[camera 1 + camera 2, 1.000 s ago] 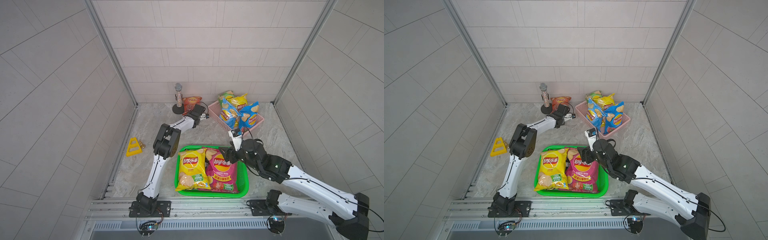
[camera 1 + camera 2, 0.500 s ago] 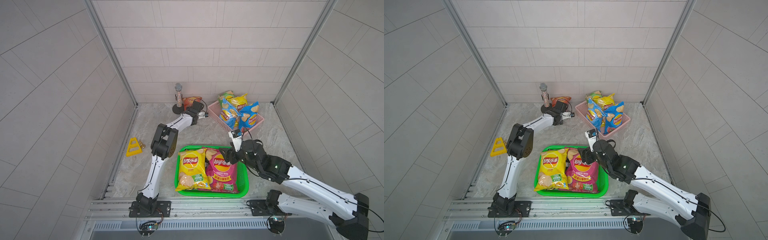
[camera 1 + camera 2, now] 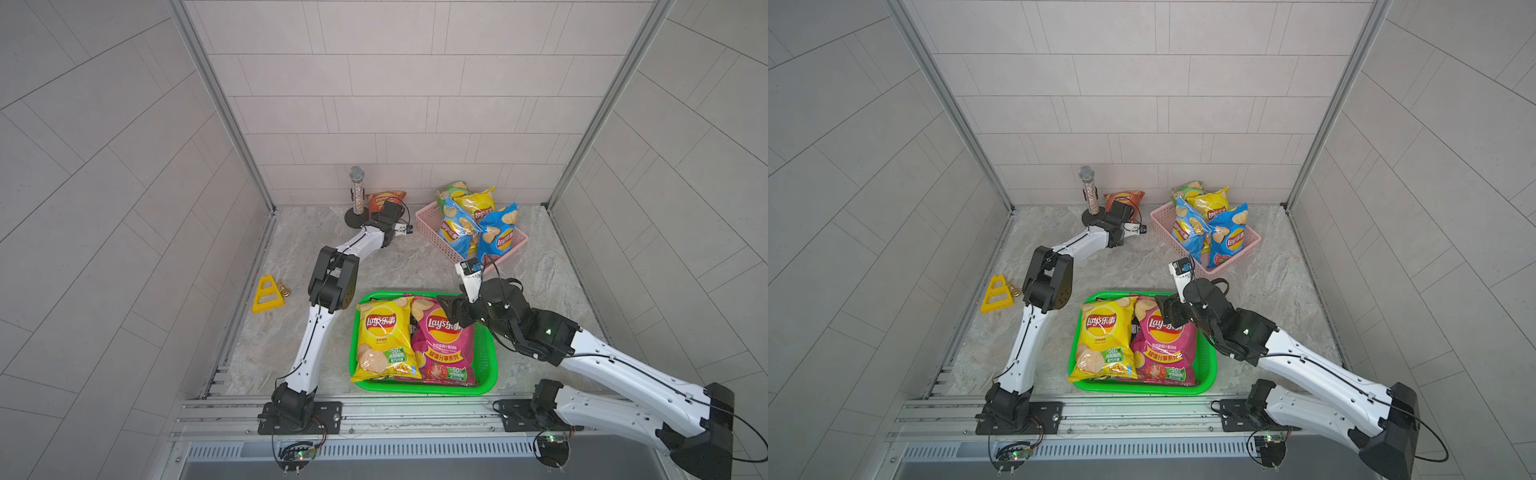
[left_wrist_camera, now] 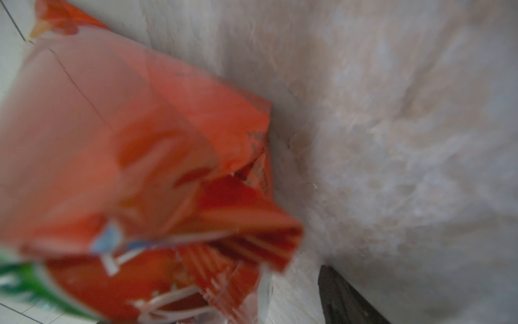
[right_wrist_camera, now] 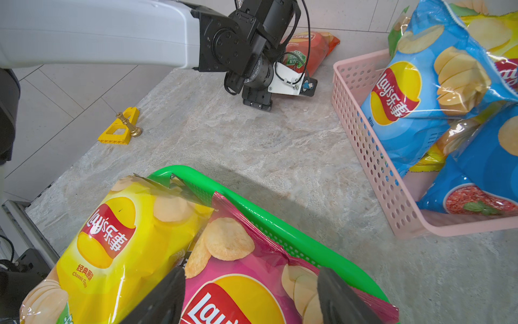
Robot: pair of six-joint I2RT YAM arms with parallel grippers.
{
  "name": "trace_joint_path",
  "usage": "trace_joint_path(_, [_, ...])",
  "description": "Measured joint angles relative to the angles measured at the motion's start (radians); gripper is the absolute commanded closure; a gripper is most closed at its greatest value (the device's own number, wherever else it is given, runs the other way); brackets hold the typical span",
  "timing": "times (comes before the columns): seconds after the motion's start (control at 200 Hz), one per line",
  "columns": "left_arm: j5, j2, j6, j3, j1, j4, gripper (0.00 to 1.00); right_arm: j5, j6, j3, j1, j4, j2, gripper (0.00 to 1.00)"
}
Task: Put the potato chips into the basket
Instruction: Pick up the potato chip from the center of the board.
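A red bag of potato chips (image 3: 384, 199) leans against the back wall beside the microphone. My left gripper (image 3: 388, 210) is right at it, open. In the left wrist view the blurred red bag (image 4: 140, 140) fills the left half of the frame and hides one finger. The other finger (image 4: 344, 297) stands apart from it over bare table. The green basket (image 3: 415, 388) at the front holds a yellow bag (image 3: 382, 336) and a magenta bag (image 3: 442, 345). My right gripper (image 5: 251, 297) hangs open just over the magenta bag (image 5: 238, 303), holding nothing.
A pink basket (image 3: 432, 232) at the back right holds blue bags (image 3: 455, 230), a yellow bag (image 3: 478, 203) and a green bag (image 3: 451, 191). The microphone (image 3: 356, 195) stands on its round base by the back wall. A yellow triangular piece (image 3: 268, 295) lies near the left wall.
My left gripper has reached further toward the back wall, up to the red bag, and its jaws have opened. The right arm has stayed still.
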Motion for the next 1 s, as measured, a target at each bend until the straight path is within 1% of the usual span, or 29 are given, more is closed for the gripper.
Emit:
trace_joint_path(0.07, [0.001,0.0,0.005,0.004,-0.001,-0.002,0.42,0.0,0.0,0.0,0.0,0.0,0.0,0.22])
trace_joint_path(0.11, [0.006,0.0,0.005,0.005,-0.004,-0.002,0.53,-0.001,0.0,0.0,0.0,0.0,0.0,0.22])
trace_joint_path(0.165, [0.009,0.0,0.0,0.005,-0.004,0.0,0.72,-0.001,0.0,0.0,0.0,0.0,0.0,0.22])
trace_joint_path(0.2, [0.01,0.0,-0.003,0.005,-0.004,0.002,0.81,-0.002,0.0,0.0,0.0,0.0,0.0,0.22])
trace_joint_path(0.275, [0.014,0.0,-0.001,0.005,-0.006,0.01,0.94,-0.002,0.0,0.0,0.0,0.0,0.0,0.22])
trace_joint_path(0.29, [0.011,0.0,-0.015,0.005,-0.006,0.013,0.96,-0.002,0.0,0.0,0.0,0.0,0.0,0.22])
trace_joint_path(0.335, [0.013,-0.001,-0.006,0.005,-0.007,0.011,1.0,-0.003,0.0,0.0,0.0,0.0,0.0,0.22])
trace_joint_path(0.58, [0.012,-0.024,-0.026,-0.018,-0.007,0.006,1.0,-0.013,0.0,0.0,0.0,0.0,0.0,0.22])
trace_joint_path(0.766, [0.027,-0.124,-0.036,-0.085,-0.024,-0.025,1.0,-0.013,0.0,0.0,0.0,0.0,-0.007,0.22])
trace_joint_path(1.001, [0.034,-0.268,-0.067,-0.098,-0.08,-0.106,1.0,0.0,0.0,0.004,0.0,0.0,-0.041,0.22])
